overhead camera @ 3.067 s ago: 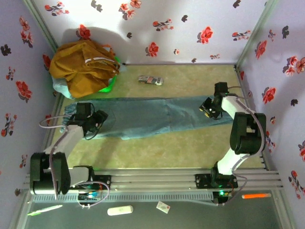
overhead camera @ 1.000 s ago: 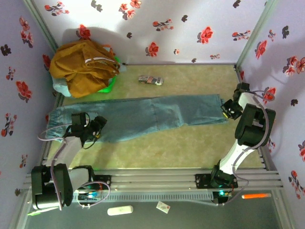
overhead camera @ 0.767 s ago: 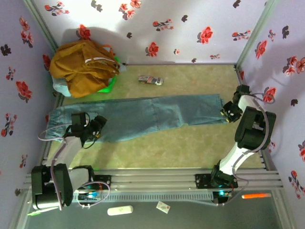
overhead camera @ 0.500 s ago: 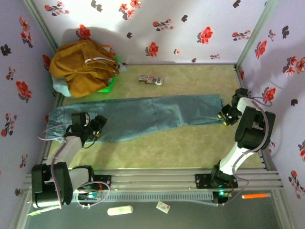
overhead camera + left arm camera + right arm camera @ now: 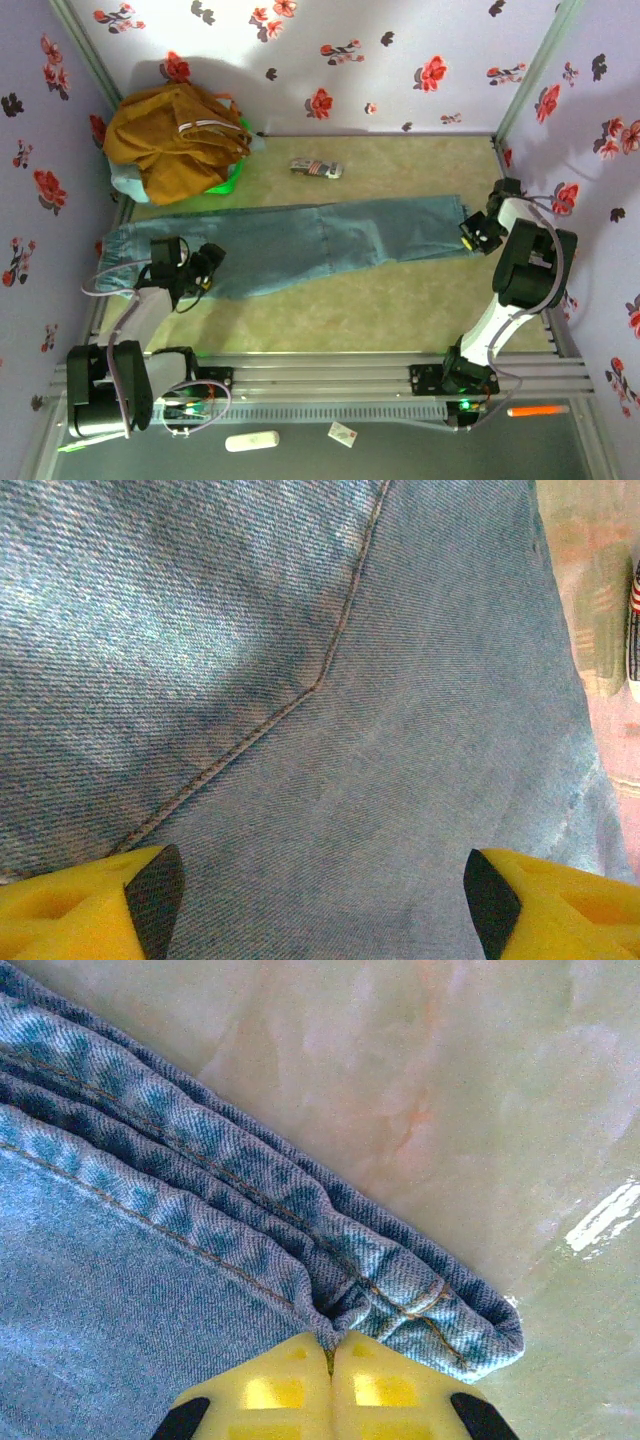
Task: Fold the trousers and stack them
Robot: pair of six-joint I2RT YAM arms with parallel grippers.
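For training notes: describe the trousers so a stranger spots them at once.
Look across the middle of the table. The trousers lie flat there, a long strip of light blue denim, unlike the mustard-yellow garment heaped in the far left corner.

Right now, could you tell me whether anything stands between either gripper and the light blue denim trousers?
Nothing visible does. The right gripper is shut on the hem of the light blue denim trousers; the left gripper is open directly over bare denim beside a pocket seam.
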